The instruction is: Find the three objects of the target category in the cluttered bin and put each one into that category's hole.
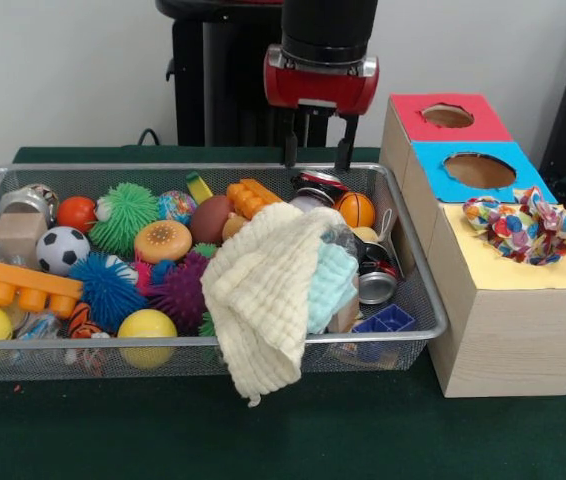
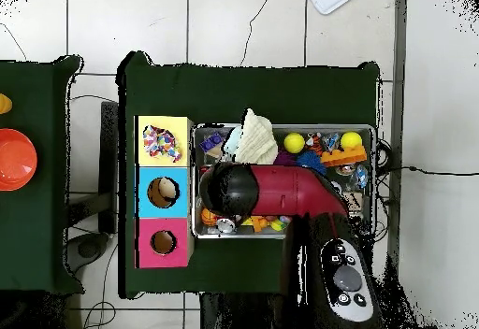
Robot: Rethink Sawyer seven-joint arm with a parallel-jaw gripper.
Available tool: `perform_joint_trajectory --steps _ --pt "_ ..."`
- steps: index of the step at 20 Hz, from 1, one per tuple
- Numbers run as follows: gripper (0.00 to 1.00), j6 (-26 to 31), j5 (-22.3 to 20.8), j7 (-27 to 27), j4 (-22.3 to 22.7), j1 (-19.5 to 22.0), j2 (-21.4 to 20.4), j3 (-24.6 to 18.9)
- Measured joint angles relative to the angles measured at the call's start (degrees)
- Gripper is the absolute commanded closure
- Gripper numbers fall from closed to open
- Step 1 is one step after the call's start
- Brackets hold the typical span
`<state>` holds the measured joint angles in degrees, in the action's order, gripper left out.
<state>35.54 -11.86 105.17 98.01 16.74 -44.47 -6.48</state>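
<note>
The gripper [image 1: 317,152], fingers apart and holding nothing, hangs over the cans [image 1: 315,186] at the far edge of the wire bin [image 1: 418,290] beside the box [image 1: 493,290] with three holes, so the search seems underway, and next it must drop onto one can.
</note>
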Motion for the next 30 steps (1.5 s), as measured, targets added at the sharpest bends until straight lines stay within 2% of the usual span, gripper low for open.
perform_joint_trajectory --steps 8,18,24,30 --pt "0.00 1.0 0.2 0.0 -4.0 -0.2 -1.8 0.0" --pt "0.00 -0.2 2.6 0.0 -6.8 -0.3 -1.0 0.0" --pt "0.00 -3.9 4.0 0.0 -8.0 -0.8 0.7 0.0" --pt "0.00 -10.0 5.5 0.0 -8.2 -2.1 3.6 0.0"
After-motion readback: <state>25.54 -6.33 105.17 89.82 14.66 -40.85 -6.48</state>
